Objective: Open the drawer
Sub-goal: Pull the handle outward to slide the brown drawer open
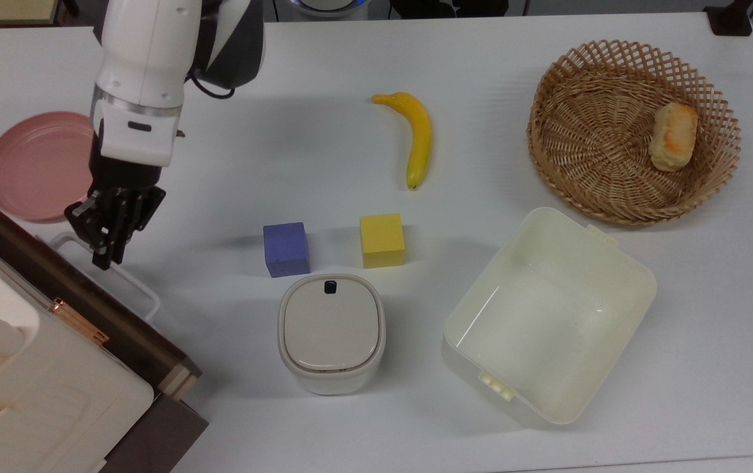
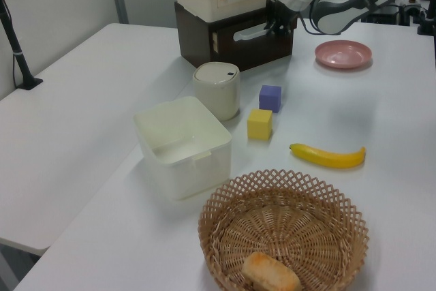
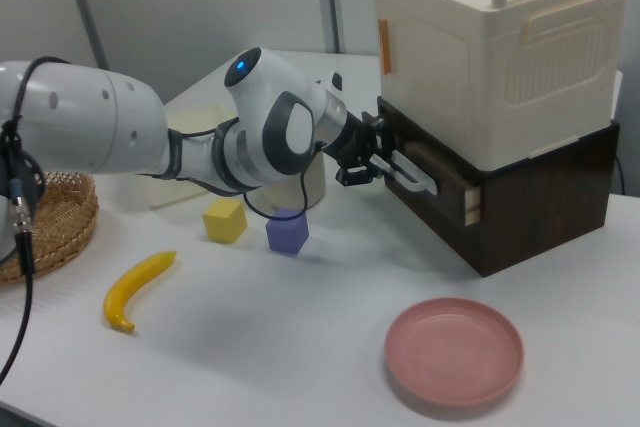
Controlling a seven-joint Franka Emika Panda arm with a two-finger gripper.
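Bare table (image 1: pixel 219 210) fronts the drawer (image 1: pixel 81 295); pink plate seemingly nearest.

Non-task clutter on the white counter (image 1: pixel 324 59).
Top view: pink plate (image 1: pixel 31 164) at far left; banana (image 1: pixel 416 135) centre; purple cube (image 1: pixel 286 249) and yellow cube (image 1: pixel 382 240) side by side, apart; lidded white container (image 1: pixel 331 332) just below them; empty cream tub (image 1: pixel 547 315) to its right; wicker basket (image 1: pixel 633 131) top right, holding a bread roll (image 1: pixel 673 136).

A robotics lab was suggested: a white Franka arm (image 3: pixel 90 132) was mounted at a bare white table (image 1: pixel 547 59), toy foam cubes and plain grey partition walls (image 3: pixel 200 7) behind.
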